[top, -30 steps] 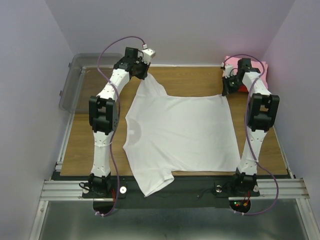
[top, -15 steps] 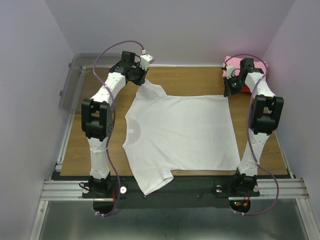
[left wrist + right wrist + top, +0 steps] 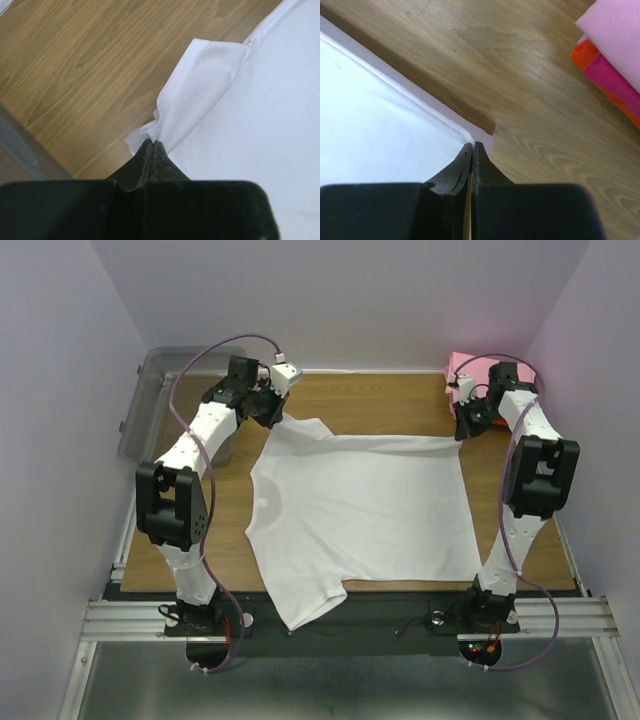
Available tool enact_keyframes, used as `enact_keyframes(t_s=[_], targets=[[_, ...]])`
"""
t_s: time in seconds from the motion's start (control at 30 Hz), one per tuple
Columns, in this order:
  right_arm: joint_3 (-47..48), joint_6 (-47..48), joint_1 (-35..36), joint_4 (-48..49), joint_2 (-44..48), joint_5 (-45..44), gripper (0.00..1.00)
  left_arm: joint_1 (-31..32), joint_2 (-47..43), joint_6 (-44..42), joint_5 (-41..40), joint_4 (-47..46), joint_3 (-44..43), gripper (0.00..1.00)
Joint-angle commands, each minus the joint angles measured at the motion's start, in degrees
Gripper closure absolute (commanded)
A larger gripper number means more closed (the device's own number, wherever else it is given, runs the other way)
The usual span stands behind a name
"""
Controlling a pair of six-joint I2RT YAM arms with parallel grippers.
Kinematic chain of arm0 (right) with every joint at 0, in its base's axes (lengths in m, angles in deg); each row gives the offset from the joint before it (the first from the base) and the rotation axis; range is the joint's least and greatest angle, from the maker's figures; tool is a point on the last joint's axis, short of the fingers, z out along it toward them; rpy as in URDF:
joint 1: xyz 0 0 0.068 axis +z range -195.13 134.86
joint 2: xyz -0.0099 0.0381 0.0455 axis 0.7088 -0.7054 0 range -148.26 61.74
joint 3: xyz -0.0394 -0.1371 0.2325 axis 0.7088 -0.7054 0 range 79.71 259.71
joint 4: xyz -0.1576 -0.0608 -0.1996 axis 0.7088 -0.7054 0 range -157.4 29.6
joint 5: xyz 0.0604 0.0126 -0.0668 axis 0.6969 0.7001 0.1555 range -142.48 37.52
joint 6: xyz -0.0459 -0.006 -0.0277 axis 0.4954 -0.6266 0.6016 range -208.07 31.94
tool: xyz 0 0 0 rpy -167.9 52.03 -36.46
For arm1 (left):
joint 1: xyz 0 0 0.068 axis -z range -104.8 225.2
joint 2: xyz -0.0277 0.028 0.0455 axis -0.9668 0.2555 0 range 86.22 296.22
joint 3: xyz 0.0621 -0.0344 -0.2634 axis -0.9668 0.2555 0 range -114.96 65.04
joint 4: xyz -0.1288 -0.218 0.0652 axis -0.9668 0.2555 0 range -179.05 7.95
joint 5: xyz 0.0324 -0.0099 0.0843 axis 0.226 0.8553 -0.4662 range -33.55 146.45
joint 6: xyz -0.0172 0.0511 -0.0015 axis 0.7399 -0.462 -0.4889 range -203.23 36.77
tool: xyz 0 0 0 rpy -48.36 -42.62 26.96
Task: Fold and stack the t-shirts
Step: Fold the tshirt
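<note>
We hold the white t-shirt (image 3: 360, 510) by its far edge.
Our left gripper (image 3: 151, 146) pinches its far-left sleeve, our right gripper (image 3: 471, 146) its far-right corner; it lies spread across the table (image 3: 370, 400).

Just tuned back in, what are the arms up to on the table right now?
Both arms are working on the white t-shirt, which lies spread across the table. The left gripper is shut on its far sleeve, and the right gripper is shut on the far corner of its hem. A folded pink shirt lies on a red shirt at the table's far right corner, and a grey bin stands at the far left.
</note>
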Motion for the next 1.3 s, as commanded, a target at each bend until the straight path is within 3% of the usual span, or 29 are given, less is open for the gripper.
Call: enact_keyframes(t_s=[0.0,0.47,0.77,1.0,1.27], targets=[[-2.31,3.39,-0.83,0.30,5.37,0.51,0.99,-0.18,-6.10,-1.36,1.82,0.21,4.12,1.00],[-14.09,10.16,-0.83,0.30,10.38,0.78,0.99,2.28,-18.67,1.89,3.67,0.76,23.37,1.00],[-18.41,12.62,-0.83,0.30,8.89,-0.71,1.00,6.94,-18.95,3.47,-1.16,-4.43,35.68,1.00],[-20.69,13.50,-0.83,0.39,8.19,-1.68,0.99,7.03,-17.53,2.77,-2.92,-5.76,38.41,1.00],[-16.48,12.36,-0.92,0.13,9.50,-2.65,0.99,7.03,-19.99,1.11,-1.52,-1.72,33.15,1.00]])
